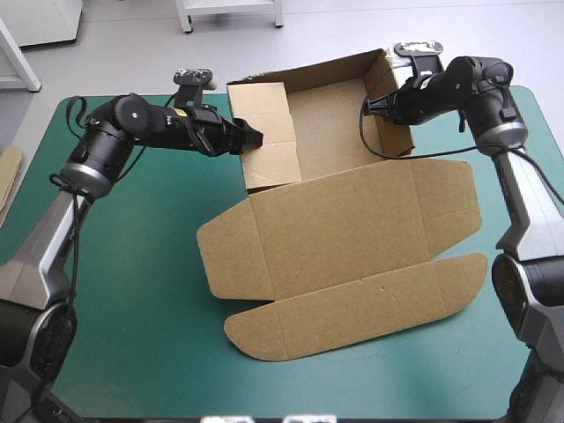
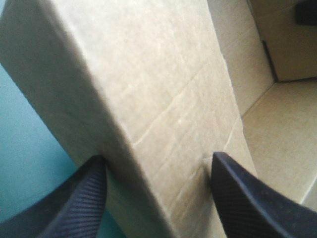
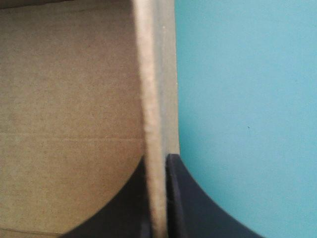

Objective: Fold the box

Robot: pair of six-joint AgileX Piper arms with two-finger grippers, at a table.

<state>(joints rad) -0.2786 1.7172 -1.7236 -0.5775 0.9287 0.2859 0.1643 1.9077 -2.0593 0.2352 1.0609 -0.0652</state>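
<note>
The brown box [image 1: 352, 229] lies mid-table, its far half raised into an open tray [image 1: 330, 123] and its lid flat toward the front edge. My left gripper [image 1: 251, 138] is at the tray's left wall, where a flap [image 1: 269, 132] leans inward. In the left wrist view that doubled wall [image 2: 163, 89] runs between the black fingers [image 2: 84, 203], and the left gripper [image 2: 158, 161] is open around it. My right gripper [image 1: 381, 106] is at the tray's right wall. There the board's edge [image 3: 154, 99] stands pinched in the right gripper [image 3: 157, 158], with teal-green cover [image 3: 247, 124] outside it.
The flat lid with its rounded front flap [image 1: 352, 308] covers the table's middle and right front. Bare teal-green cover [image 1: 132, 308] lies at the front left. An edge of more brown board [image 1: 7, 176] shows at the table's left edge.
</note>
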